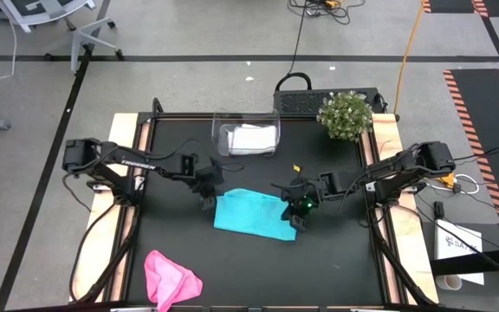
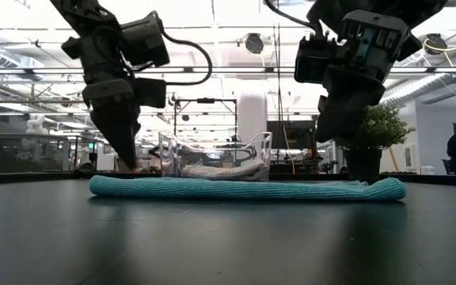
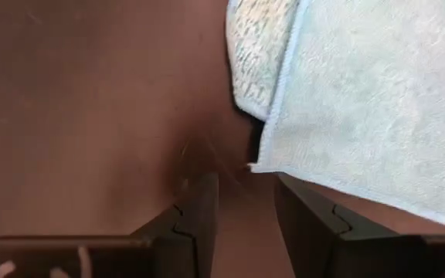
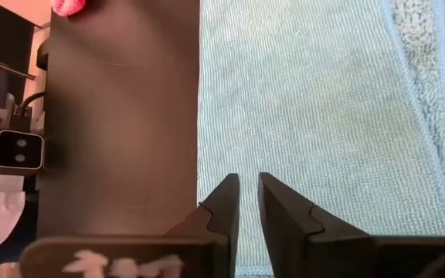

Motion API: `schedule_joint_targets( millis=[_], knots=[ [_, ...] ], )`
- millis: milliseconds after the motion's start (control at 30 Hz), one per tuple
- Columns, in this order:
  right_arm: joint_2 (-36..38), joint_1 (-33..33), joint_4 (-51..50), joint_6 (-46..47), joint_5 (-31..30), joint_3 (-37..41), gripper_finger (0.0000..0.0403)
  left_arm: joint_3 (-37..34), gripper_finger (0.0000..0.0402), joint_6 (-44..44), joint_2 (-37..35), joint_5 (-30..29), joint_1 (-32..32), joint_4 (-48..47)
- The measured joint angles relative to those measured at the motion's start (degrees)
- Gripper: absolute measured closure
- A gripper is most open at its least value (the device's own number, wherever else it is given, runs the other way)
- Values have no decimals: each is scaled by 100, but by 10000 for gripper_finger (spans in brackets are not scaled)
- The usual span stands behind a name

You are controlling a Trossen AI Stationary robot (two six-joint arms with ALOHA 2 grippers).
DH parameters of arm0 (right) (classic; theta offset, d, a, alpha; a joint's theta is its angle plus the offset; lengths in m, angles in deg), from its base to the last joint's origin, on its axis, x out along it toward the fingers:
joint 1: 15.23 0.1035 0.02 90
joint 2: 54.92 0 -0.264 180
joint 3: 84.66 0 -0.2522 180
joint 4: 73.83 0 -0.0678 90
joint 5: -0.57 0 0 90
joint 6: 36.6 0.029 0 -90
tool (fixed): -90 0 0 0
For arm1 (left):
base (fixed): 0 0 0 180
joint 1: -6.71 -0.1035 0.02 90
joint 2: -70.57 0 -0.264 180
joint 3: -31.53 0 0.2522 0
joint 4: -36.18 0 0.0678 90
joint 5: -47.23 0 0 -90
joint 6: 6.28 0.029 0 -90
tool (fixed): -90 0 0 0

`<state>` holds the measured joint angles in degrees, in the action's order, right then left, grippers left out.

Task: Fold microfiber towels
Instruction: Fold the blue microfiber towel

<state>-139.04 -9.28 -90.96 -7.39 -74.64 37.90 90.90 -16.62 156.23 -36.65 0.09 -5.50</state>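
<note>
Clear plastic tub (image 1: 244, 137) at the black table's (image 1: 336, 269) far edge, small green potted plant (image 1: 346, 115) at the far right corner, black ridged box (image 1: 300, 101) just behind, orange cable (image 1: 411, 43) on the grey floor.

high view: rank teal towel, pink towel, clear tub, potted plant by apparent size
1. teal towel, grippers overlap its ends
2. clear tub
3. pink towel and potted plant: too alike to rank; pink towel is crumpled at the table edge
</note>
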Motion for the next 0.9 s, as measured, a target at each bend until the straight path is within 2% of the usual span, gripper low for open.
schedule_joint_targets(
  millis=[200,433,733,900],
  knots=[
    [0,1,-1,7,4,0,351,-2,274,424,-1,286,-173,143],
    [0,0,3,31,4,0,351,-2,273,579,-1,296,-169,161],
    [2,0,6,64,-3,0,351,-2,227,768,58,184,-97,363],
    [2,2,10,75,-129,0,351,-2,220,886,387,371,-102,445]
  ],
)
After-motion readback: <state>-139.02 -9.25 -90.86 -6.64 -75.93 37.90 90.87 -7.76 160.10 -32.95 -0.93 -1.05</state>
